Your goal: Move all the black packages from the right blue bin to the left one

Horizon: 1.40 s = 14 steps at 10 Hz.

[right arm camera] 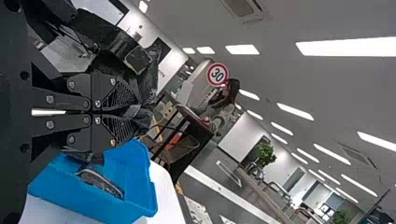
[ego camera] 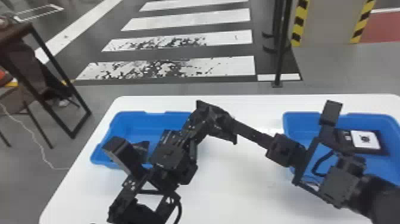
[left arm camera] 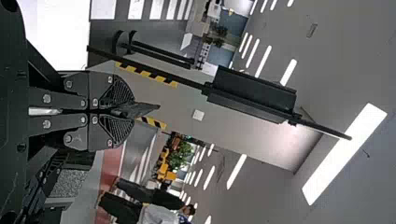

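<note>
- Right arm (ego camera: 381,196) is looming at the head view's lower right, while the left arm (ego camera: 132,210) is rising from its lower left.
- Near the head view's centre, the left claw (ego camera: 202,119) and right claw (ego camera: 233,125) are meeting over the white desk (ego camera: 238,184), with a black package (ego camera: 218,116) sitting between them.
- Left wrist view: the left claw (left arm camera: 133,111) is closing its fingers together, and a thin dark edge of that package is poking out past the tips.
- Right wrist view: the right claw (right arm camera: 133,112) is also pinching its fingers together on a dark fold, with shiny black wrapping showing just beside them.
- At the head view's right, the right blue bin (ego camera: 293,126) is holding a labelled package (ego camera: 384,146), lying flat.
- Left of centre, the left blue bin (ego camera: 131,119) is sitting partly behind the left arm; the right wrist view, at its lower left, is revealing a dark package (right arm camera: 102,182) inside.
- Beyond the fingertips, the left wrist view is giving a pole (left arm camera: 173,77); the right, a round red-rimmed sign (right arm camera: 217,74).
</note>
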Available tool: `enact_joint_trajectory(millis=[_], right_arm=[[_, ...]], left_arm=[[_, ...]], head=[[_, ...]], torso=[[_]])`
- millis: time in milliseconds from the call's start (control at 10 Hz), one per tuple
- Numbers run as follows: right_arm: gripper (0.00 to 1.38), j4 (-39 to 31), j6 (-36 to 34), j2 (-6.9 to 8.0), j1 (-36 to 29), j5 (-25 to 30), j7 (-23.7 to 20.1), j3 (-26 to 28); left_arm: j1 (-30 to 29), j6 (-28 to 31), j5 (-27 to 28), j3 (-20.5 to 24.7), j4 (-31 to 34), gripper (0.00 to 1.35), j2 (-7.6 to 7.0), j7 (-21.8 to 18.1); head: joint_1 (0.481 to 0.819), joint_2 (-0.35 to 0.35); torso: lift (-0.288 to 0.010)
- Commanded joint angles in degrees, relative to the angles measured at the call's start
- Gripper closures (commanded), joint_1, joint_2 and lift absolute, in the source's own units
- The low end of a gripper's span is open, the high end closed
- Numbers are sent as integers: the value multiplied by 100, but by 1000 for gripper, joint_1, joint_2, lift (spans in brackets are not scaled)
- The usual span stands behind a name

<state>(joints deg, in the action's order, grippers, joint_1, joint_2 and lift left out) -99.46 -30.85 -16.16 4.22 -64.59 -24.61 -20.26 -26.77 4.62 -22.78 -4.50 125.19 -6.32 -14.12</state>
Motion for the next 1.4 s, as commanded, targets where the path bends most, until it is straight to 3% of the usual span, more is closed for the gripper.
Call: enact_joint_trajectory(millis=[0,100,200,500,600,700,800,900,1000,1100,1300], right_arm=[[763,123,146,8,0,-100,0,-31],[306,180,343,8,-28,-100,-44,-31],[59,208,498,-1,-70,-122,-79,4],[160,208,498,-27,-211,-134,-141,129],[160,208,498,-27,-253,-134,-158,186],[160,194,498,-36,-281,-122,-185,243],[160,194,512,-54,-337,-100,-202,335],[159,180,653,-45,-436,26,-220,483],[159,109,850,-19,-548,575,-211,792],[163,-31,850,34,-647,1432,-97,1226],[167,-861,498,140,-1069,3145,606,1992]], left_arm=[[62,-27,39,39,4,1222,8,59],[174,-69,473,233,-95,1222,52,235],[512,-392,1147,542,-657,1220,139,358],[1679,-1419,3021,1444,-2795,1217,245,990],[1862,-1700,3249,1582,-3399,937,227,1237],[1820,-1405,2827,1639,-3512,452,227,1272],[1707,-1405,2187,1559,-3498,61,227,1245],[1595,-1883,1844,1444,-3498,90,227,1201],[1496,-2263,1399,1319,-3399,183,219,903],[1060,-2136,1181,1124,-2654,220,201,753],[231,-1827,1033,919,-1388,216,219,736]], head=[[695,206],[695,206],[695,214],[695,304],[695,319],[695,350],[695,350],[695,350],[695,350],[695,330],[695,213]], torso=[[-140],[-140],[-140],[-140],[-140],[-140],[-140],[-140],[-140],[-140],[-140]])
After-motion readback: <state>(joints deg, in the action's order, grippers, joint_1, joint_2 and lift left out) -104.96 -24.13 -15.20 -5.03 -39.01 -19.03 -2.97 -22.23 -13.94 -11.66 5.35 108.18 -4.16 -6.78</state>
